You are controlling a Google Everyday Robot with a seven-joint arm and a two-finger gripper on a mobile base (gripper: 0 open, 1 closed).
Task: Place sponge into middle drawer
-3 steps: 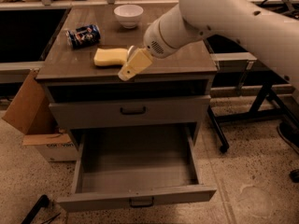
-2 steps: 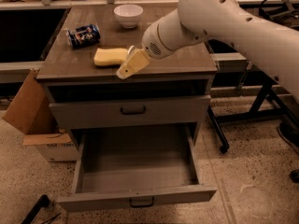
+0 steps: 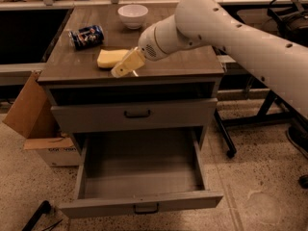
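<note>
On the counter point(image 3: 187, 64), the sponge point(image 3: 109, 58) lies near the front edge, left of centre. The end effector point(image 3: 124, 67) is just at its right end. A can point(image 3: 86, 36) lies behind and left of the sponge, and a bowl point(image 3: 133, 15) stands at the back. Below are 2 drawers: the upper drawer front point(image 3: 96, 117) is closed and the middle drawer point(image 3: 139, 177) is pulled out beneath it. A cardboard box point(image 3: 33, 114) stands left of the cabinet.

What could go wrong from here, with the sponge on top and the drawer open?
1. The gripper is right at the sponge's near edge; it may shove it toward the can instead of gripping.
2. The sponge lies near the cabinet top's front edge, so a nudge could tip it past the open middle drawer onto the floor.
</note>
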